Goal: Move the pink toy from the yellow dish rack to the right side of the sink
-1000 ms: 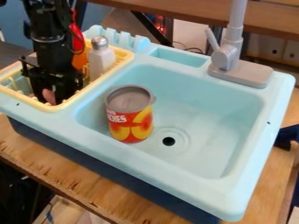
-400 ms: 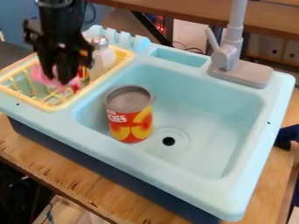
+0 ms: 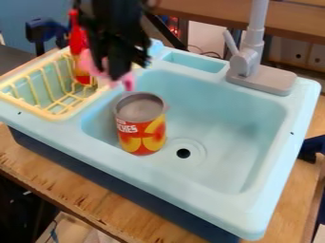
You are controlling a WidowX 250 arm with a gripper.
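My gripper [image 3: 114, 71] hangs over the divide between the yellow drying rack [image 3: 52, 115] and the sink basin, shut on a pink object [image 3: 127, 80] whose ends stick out on both sides of the fingers. What the pink object is, I cannot tell. Below and slightly right of it, an orange-red can [image 3: 141, 124] with a grey top stands upright in the light blue sink [image 3: 222, 128], apart from the gripper. A red bottle [image 3: 79, 42] with an orange part stands in the rack, just left of the gripper.
The grey faucet [image 3: 254, 71] rises at the sink's back right. A small recess [image 3: 196, 61] lies in the back rim. The sink stands on a wooden table [image 3: 76, 190], and a dark blue object [image 3: 312, 147] is at the right edge.
The gripper has risen out of the rack with the pink object and moved right toward the basin. The red bottle and rack wires have come into view behind it. The can has stayed put.
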